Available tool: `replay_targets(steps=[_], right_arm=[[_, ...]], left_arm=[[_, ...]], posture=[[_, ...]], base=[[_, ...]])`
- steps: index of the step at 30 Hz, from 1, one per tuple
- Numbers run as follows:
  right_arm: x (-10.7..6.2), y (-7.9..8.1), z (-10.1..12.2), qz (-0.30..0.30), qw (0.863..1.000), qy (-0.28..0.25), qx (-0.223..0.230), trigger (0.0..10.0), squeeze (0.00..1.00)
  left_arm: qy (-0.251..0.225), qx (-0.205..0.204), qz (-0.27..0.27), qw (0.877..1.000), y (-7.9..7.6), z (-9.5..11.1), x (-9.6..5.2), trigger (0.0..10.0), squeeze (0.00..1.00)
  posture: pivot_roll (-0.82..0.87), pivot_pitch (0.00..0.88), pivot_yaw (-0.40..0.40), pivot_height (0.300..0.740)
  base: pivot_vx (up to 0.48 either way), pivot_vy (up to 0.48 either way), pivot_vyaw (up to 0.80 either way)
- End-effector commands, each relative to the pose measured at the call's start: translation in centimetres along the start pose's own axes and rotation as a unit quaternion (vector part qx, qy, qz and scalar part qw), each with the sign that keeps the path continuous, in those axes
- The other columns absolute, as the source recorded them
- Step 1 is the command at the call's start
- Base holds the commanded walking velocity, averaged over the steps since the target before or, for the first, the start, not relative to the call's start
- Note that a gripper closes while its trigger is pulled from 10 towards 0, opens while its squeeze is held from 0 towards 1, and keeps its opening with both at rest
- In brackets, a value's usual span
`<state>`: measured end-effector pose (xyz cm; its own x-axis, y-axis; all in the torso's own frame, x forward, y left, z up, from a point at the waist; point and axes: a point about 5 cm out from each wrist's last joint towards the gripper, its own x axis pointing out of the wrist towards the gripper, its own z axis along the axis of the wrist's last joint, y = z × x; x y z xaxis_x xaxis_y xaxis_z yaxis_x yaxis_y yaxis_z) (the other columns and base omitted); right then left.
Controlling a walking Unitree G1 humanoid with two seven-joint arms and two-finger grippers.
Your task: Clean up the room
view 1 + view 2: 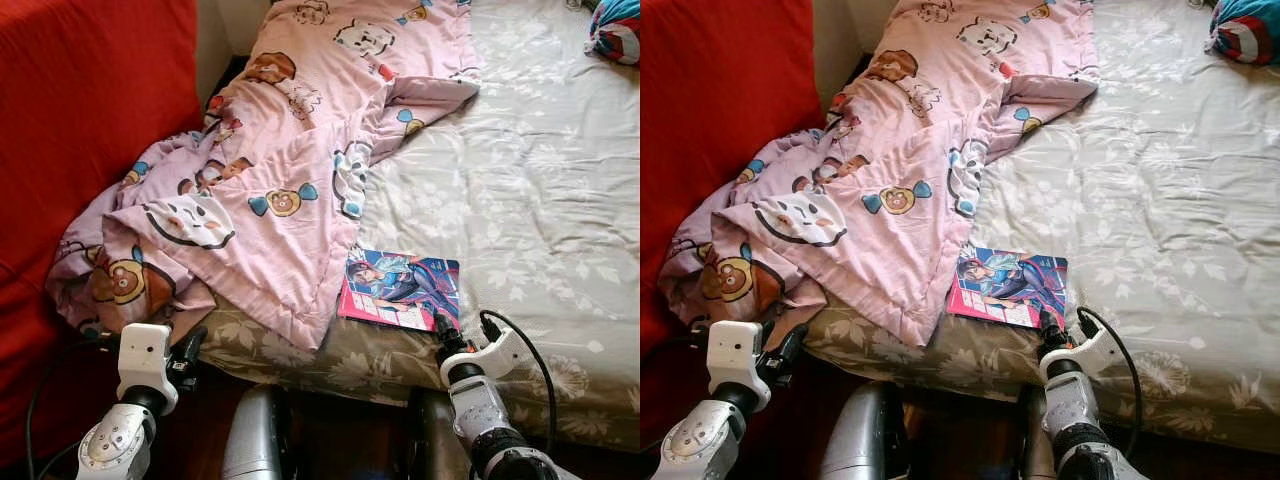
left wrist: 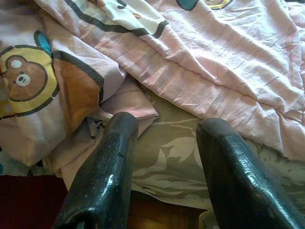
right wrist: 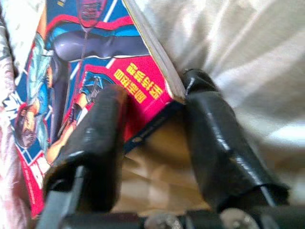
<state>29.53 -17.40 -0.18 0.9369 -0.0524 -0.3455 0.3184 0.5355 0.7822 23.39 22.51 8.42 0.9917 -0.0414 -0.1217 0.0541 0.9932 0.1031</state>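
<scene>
The right hand [image 3: 152, 124] sits at the near edge of the bed [image 1: 540, 200], at the near right corner of the comic book [image 1: 401, 288]. Its two black fingers [image 3: 97, 143] are spread apart and straddle that corner: one finger lies over the printed cover, the other lies beside the page edges on the sheet side. The fingers are not closed on the book; whether they touch it cannot be told.

The comic book lies flat on the grey floral sheet, directly ahead of the right hand. Its far left corner lies just beside the edge of the pink blanket [image 1: 290, 170].

The left hand [image 2: 164, 162] is at the near left corner of the bed, with its fingers apart and holding nothing. Ahead of it lies the hem of the pink blanket, rumpled and draped over the mattress edge, with a strip of floral sheet exposed between the fingertips.

Left of the left hand stands a red sofa [image 1: 80, 120]. A striped cushion [image 1: 615, 30] lies far ahead of the right hand, at the far right of the bed.
</scene>
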Motion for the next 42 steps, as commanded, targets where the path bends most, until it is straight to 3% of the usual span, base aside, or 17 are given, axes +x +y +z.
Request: replay_targets(steps=[1,17,25,32,35,37,41,42], right_arm=[[-1.1,-1.6,-1.9,-0.034,0.999,0.028,0.010,0.0,0.00],[-1.1,-2.0,-0.6,-0.045,0.999,-0.024,0.012,0.0,0.00],[-2.4,-3.4,-0.6,-0.062,0.996,-0.069,-0.008,0.0,0.00],[-3.1,-3.3,-0.9,-0.060,0.993,-0.098,-0.027,0.0,0.00],[-2.8,-2.0,0.2,-0.038,0.988,-0.126,-0.076,0.0,0.00],[-2.3,0.0,1.6,-0.001,0.978,-0.154,-0.139,0.0,0.00],[-2.1,1.7,2.6,0.031,0.969,-0.175,-0.172,0.0,0.00],[-2.0,2.7,3.3,0.051,0.961,-0.186,-0.196,0.0,0.00]], left_arm=[[0.018,0.009,0.004,1.000,0.1,-0.6,-0.3,10.0,0.00],[0.020,0.011,0.009,1.000,0.1,-0.8,0.1,10.0,0.00],[0.017,0.006,0.009,1.000,-0.2,-0.9,0.5,10.0,0.00],[0.014,0.003,0.011,1.000,-0.3,-0.9,0.8,10.0,0.00],[0.012,0.001,0.013,1.000,-0.4,-1.0,1.0,10.0,0.00],[0.008,-0.004,0.017,1.000,-0.5,-1.0,1.3,10.0,0.00],[0.006,-0.008,0.020,1.000,-0.6,-1.1,1.6,10.0,0.00],[0.005,-0.010,0.021,1.000,-0.7,-1.1,1.9,10.0,0.00]], posture=[[0.19,0.204,0.113,0.578],[0.17,0.191,0.106,0.578],[0.14,0.184,0.094,0.578],[0.13,0.171,0.085,0.578],[0.13,0.159,0.078,0.578],[0.11,0.146,0.070,0.578],[0.10,0.134,0.065,0.578],[0.09,0.123,0.060,0.578]], base=[[0.000,0.000,0.00],[0.000,0.000,0.00],[0.000,0.000,0.00],[0.000,0.000,0.00],[0.000,0.000,0.00],[0.000,0.000,0.00],[0.000,0.000,0.00],[0.000,0.000,0.00]])
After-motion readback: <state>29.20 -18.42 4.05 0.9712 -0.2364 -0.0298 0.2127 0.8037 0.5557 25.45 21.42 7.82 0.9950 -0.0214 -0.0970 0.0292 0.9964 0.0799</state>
